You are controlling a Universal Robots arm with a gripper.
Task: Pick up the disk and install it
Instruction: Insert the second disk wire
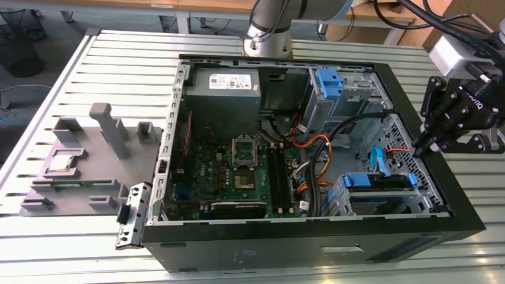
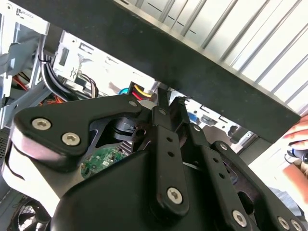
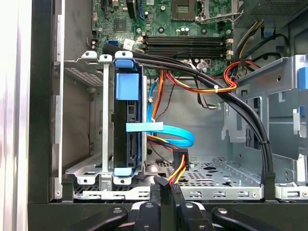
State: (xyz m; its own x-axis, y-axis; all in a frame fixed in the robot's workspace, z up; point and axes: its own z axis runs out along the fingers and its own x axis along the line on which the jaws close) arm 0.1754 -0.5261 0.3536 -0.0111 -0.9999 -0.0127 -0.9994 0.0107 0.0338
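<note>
At lower right of the exterior view, the disk point(image 1: 379, 182) sits in its drive cage point(image 1: 344, 201). The gripper point(image 1: 418, 149) hovers nearby, fingers together, holding the red-and-yellow wires. Descending risks snagging the blue data cable point(image 3: 166, 130).

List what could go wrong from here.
1. The gripper holds the red-and-yellow wires; a sideways move could pull them.
2. The blue cable loops out beside the disk and might get pulled.
3. A hand is near the case edge, close to the arm.
</note>
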